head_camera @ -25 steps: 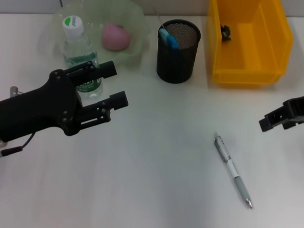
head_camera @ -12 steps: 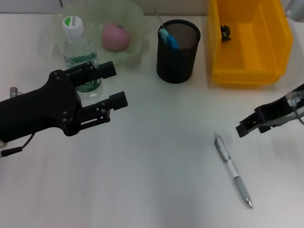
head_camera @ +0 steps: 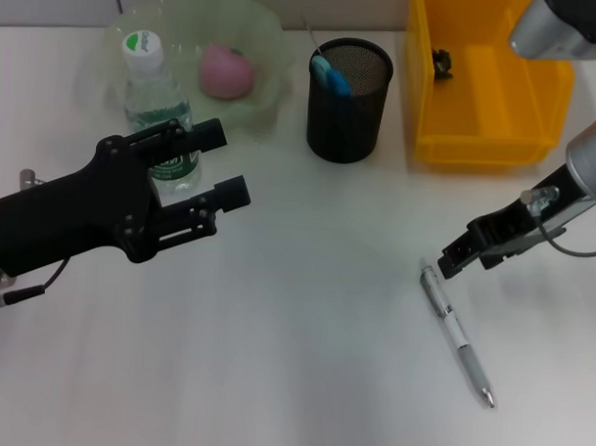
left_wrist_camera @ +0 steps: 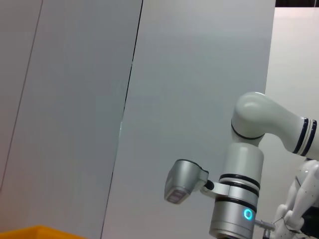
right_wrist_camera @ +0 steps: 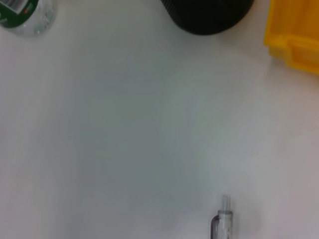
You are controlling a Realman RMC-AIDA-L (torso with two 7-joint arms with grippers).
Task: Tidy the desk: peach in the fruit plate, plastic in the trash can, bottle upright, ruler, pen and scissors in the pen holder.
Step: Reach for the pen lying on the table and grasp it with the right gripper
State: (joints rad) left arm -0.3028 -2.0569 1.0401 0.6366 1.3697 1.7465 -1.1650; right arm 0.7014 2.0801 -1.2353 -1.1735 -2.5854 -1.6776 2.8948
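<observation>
While reaching in from the right:
right gripper (head_camera: pixel 453 258): angled low just above the pen's clip end, can't tell how wide the fingers are, holding nothing
left gripper (head_camera: pixel 222 167): level beside the bottle (head_camera: pixel 155 101), fingers spread, empty
pen (head_camera: pixel 456 333): slim, silvery, flat on the smooth white desk (head_camera: pixel 293 360)
pen holder (head_camera: pixel 349 100): black mesh cylinder

We see the left tool (head_camera: pixel 227 162) at the end of a bulky black wrist, its two fingers (head_camera: pixel 205 134) held level and spread apart with nothing between them, pointing toward the opposite arm. The right tool (head_camera: pixel 453 258) reaches inward from a silver-grey arm, its black tip angled down; whether its fingers are parted cannot be told.
</observation>
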